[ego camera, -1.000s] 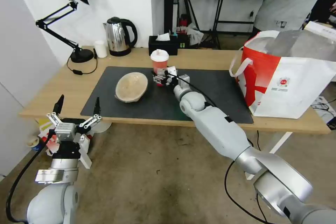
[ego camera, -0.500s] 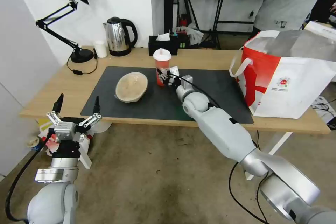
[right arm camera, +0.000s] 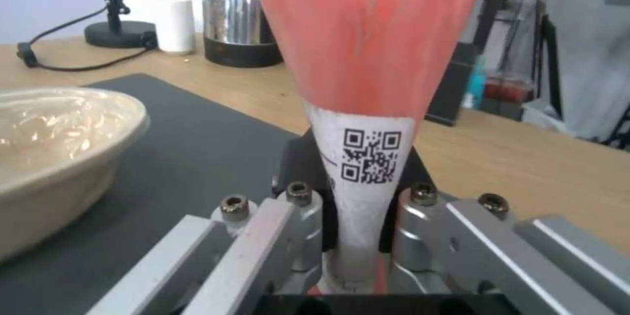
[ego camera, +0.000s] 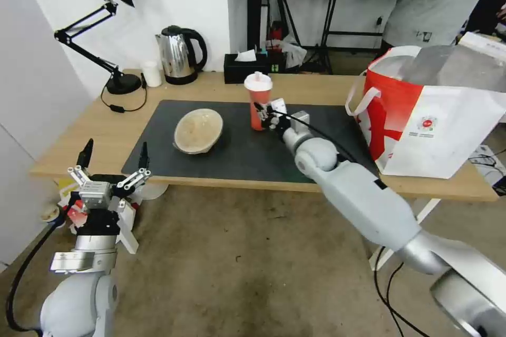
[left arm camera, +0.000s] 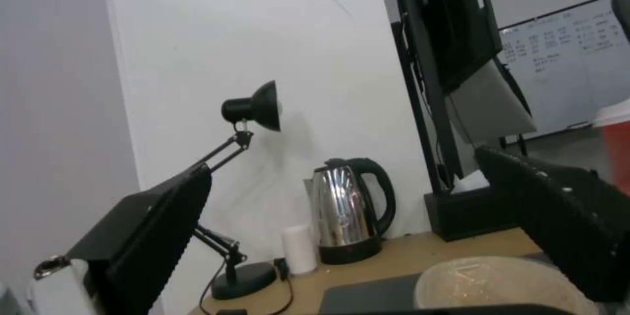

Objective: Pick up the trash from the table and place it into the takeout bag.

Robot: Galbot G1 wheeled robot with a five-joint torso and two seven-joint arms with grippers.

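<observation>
One right gripper [ego camera: 265, 114] pinched shut on the red drink cup [ego camera: 258, 101] above the dark mat [ego camera: 316, 131], beige bowl [ego camera: 198, 130] to its left, takeout bag [ego camera: 432, 116] to its right, left gripper [ego camera: 110, 160] spread wide in front of the table [ego camera: 105, 131] edge.

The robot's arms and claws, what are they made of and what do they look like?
Both arms are smooth, rounded, silver-grey shells with ball-like joints. The right gripper is bare bolted metal with a black cable looping along the arm. The left gripper has thin metal linkages, two pointed black ribbed fingers and a thick black cable.
</observation>
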